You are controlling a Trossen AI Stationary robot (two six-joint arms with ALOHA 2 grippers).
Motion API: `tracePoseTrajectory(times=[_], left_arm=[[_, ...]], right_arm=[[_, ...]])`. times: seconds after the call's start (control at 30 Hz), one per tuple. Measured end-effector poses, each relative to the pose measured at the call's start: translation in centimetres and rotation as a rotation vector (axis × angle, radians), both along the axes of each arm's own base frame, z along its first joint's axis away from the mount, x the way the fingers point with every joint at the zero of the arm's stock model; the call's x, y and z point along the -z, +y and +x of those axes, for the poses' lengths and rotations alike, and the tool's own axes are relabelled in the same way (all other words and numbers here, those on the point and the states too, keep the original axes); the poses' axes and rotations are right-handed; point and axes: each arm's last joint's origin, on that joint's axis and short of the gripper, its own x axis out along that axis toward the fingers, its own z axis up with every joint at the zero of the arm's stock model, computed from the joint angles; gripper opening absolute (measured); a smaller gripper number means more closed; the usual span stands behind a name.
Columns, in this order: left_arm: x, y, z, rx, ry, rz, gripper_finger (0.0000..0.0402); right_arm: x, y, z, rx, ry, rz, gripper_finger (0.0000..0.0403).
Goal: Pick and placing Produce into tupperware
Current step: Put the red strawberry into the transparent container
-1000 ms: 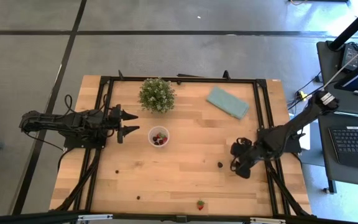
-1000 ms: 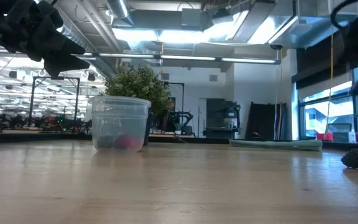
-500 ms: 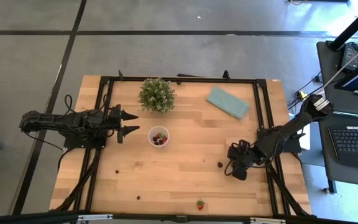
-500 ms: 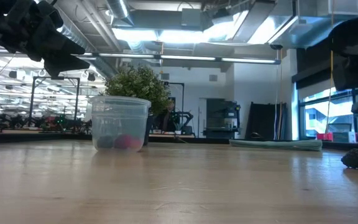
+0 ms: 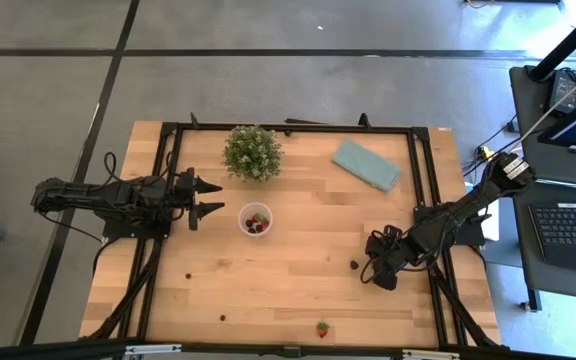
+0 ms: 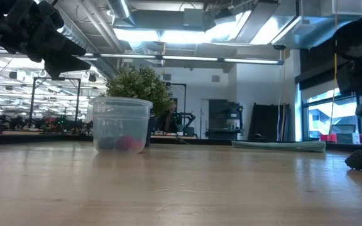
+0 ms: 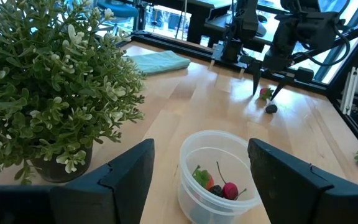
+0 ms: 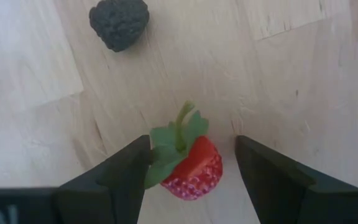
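Right gripper poised around a strawberry, well to the right of the tupperware (image 5: 256,219).

Left of the tupperware, just beside it, the left gripper (image 5: 210,197) hangs above the table with its fingers spread and nothing between them. The cup holds red and dark berries. Far to its right, the right gripper (image 8: 191,165) is parted around a strawberry (image 8: 188,160) on the wood, pads (image 8: 129,168) not visibly touching it; a blackberry (image 8: 119,23) lies near.
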Motion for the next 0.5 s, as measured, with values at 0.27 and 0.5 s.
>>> tracePoseTrajectory(times=[0.27,0.5], left_arm=[[0.0,0.0,0.0,0.0,0.0,0.0,0.025],[0.0,0.0,0.0,0.0,-0.001,-0.002,0.025]], right_arm=[[0.03,-0.02,-0.05,-0.001,0.007,0.001,0.0239],[0.1,-0.1,-0.19,-0.003,0.026,-0.003,0.0239]])
